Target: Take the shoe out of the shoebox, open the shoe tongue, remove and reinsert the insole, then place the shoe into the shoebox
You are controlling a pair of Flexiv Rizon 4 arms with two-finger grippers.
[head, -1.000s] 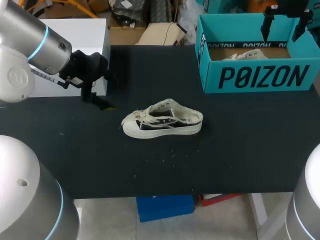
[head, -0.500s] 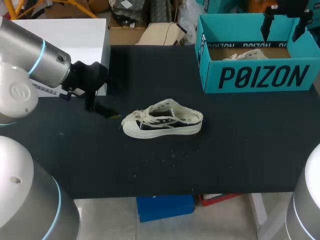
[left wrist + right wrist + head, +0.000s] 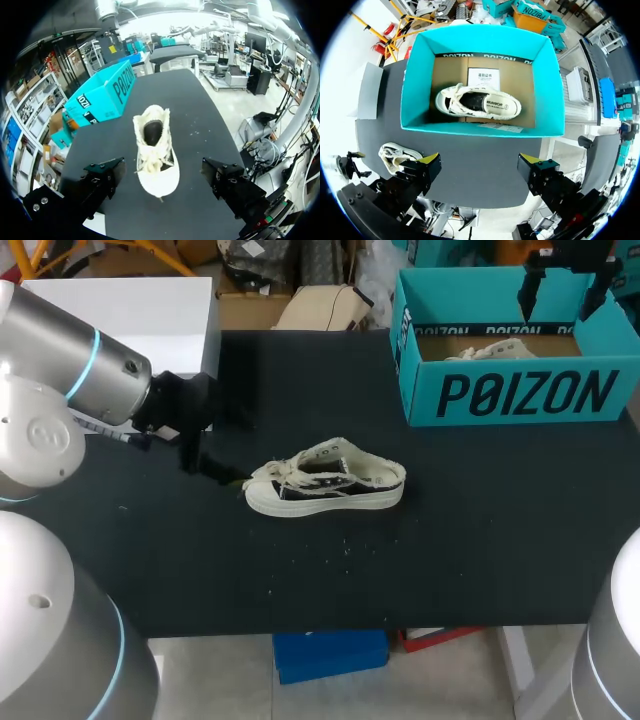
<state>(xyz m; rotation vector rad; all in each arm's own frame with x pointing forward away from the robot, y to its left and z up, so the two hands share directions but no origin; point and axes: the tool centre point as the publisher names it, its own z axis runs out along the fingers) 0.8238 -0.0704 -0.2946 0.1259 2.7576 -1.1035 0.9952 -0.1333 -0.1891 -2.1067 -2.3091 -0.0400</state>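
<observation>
- Head view: 1 shoe (image 3: 325, 478) is seen on its sole at the centre of the bench (image 3: 480, 540), outside the shoebox (image 3: 520, 395) at upper right, so removal is judged done. The left pincer (image 3: 215, 472) is set beside the toe.
- Left wrist view: the left pincer is spread wide and empty, with the toe untouched between its fingers. Tongue, insole and return are judged left.
- Right wrist view: the right pincer (image 3: 480, 160) is spread wide and empty above the shoebox, where a 2nd shoe (image 3: 477, 102) is seen.
</observation>
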